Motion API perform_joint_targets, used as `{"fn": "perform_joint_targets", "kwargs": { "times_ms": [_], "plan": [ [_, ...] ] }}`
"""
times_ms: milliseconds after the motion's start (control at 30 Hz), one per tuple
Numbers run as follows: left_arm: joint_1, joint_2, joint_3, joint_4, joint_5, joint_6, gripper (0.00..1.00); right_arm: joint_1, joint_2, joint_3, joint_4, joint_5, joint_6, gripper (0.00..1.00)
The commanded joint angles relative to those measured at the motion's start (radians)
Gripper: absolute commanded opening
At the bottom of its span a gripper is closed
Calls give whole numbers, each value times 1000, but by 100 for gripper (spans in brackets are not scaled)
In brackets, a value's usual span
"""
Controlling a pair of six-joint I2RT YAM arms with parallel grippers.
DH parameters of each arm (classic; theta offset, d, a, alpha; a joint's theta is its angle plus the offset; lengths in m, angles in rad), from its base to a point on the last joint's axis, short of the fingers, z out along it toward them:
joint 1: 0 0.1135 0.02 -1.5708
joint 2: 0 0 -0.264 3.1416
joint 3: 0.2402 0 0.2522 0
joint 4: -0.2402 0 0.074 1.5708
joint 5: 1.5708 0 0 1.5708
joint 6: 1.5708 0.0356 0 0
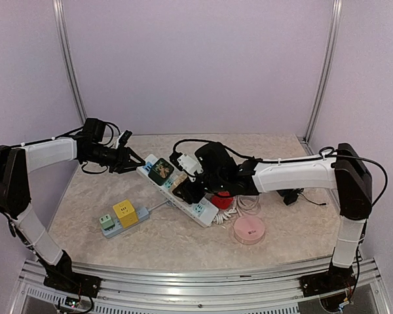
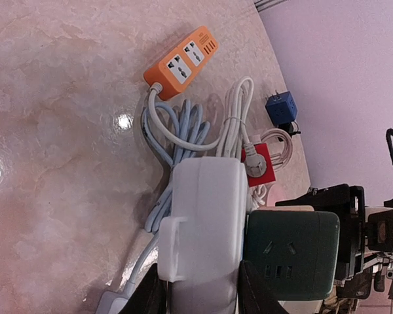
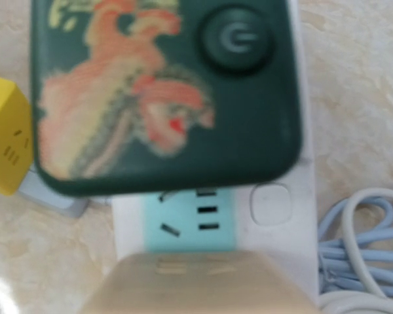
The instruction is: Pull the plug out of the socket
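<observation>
A white socket strip (image 1: 200, 210) is held up in the air diagonally over the middle of the table. A dark green cube adapter (image 1: 161, 171) with a picture on top and a beige plug (image 1: 179, 186) sit in it side by side. My left gripper (image 1: 136, 165) is shut on the strip's far-left end. In the left wrist view its black fingers (image 2: 150, 297) press both sides of the white strip (image 2: 206, 222). My right gripper (image 1: 187, 188) is shut on the beige plug (image 3: 196, 281), which hides its fingers. A free teal socket face (image 3: 190, 219) shows between the plug and the green adapter (image 3: 164, 91).
A yellow cube (image 1: 124, 212) and a small green cube (image 1: 107, 222) sit on a grey strip at front left. A red cube (image 1: 221, 199), coiled cables (image 2: 183, 131), a pink disc (image 1: 249, 229), an orange strip (image 2: 181, 62) and a blue cube (image 2: 281, 108) crowd the right.
</observation>
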Motion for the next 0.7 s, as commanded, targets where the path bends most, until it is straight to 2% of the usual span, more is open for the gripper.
{"fn": "perform_joint_targets", "kwargs": {
  "times_ms": [0, 400, 667],
  "plan": [
    [-4, -21, -4, -5, -72, 54, 8, -56, -69, -13, 104, -110, 107, 0],
    [-7, -24, -4, -4, -72, 54, 8, -111, -89, -33, 127, -212, 183, 0],
    [-6, -20, -4, -6, -74, 59, 8, -118, -89, -15, 83, -222, 166, 0]
  ]
}}
